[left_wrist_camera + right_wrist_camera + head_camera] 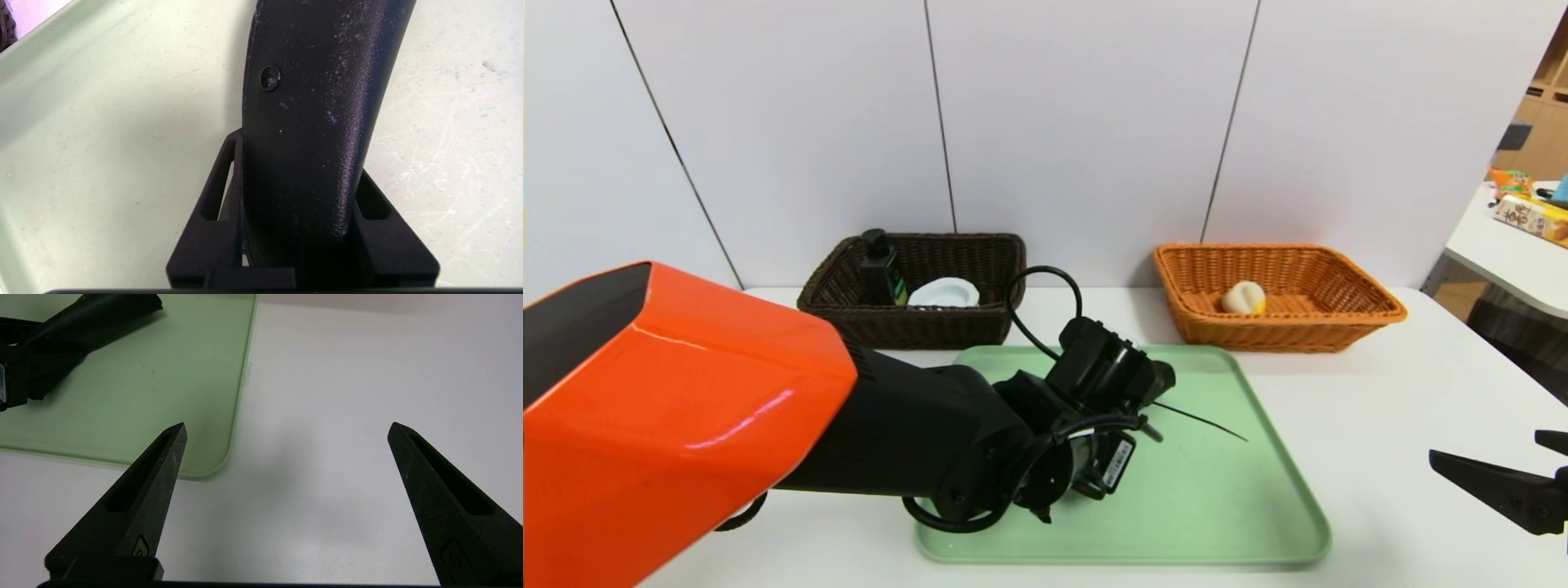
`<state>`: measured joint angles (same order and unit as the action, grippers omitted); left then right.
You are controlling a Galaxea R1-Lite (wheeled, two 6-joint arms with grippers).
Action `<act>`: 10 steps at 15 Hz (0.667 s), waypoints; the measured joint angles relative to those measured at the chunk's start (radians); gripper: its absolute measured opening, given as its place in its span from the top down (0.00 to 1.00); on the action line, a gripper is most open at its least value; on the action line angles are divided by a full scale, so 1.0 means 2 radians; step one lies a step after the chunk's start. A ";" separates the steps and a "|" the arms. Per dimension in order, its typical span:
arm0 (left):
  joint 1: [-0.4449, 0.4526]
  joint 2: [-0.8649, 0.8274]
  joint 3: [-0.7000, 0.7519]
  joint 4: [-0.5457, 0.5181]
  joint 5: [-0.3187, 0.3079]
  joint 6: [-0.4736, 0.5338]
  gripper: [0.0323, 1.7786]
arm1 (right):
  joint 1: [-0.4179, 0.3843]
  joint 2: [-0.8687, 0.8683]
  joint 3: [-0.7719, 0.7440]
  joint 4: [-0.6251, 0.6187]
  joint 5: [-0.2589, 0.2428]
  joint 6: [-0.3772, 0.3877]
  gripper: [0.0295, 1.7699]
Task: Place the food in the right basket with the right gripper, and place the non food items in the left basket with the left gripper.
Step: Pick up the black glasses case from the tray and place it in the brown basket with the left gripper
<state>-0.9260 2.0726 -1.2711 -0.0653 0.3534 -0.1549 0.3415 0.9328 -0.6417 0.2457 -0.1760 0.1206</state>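
My L gripper (pixel 300 179) grips the black block (pixel 314 102) betw. its fingers, over the green tray (pixel 1217 523). Looks stiff, prob. light, maybe slick; mid-body hold seems best. R gripper (pixel 288 430) is open, empty, off beside the tray.

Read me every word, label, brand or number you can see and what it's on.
No text reads clearly.
Green-labelled bottle in the dark brown basket: lettering too small.
White sticker beside the left gripper, over the green tray: barcode-like marks, too small.
Yellow-and-white snack package on the side table: large lettering, too blurred.
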 joint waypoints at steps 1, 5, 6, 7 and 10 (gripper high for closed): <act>-0.001 -0.002 0.001 0.000 0.000 0.000 0.68 | 0.000 0.000 0.000 0.000 0.000 0.000 0.04; -0.011 -0.017 0.001 -0.001 0.000 0.004 0.71 | 0.000 -0.004 0.003 0.000 0.000 -0.001 0.04; -0.016 -0.024 0.001 -0.001 0.001 0.006 0.72 | 0.000 -0.004 0.004 0.000 0.000 -0.001 0.04; -0.021 -0.031 0.000 -0.001 0.001 0.008 0.73 | 0.000 -0.004 0.004 0.000 0.000 -0.001 0.04; -0.039 -0.062 -0.001 -0.001 0.008 0.029 0.73 | 0.000 -0.005 0.006 -0.001 0.000 -0.001 0.04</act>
<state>-1.0040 1.9483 -1.2734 -0.0677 0.3689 -0.0977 0.3419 0.9221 -0.6296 0.2438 -0.1764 0.1179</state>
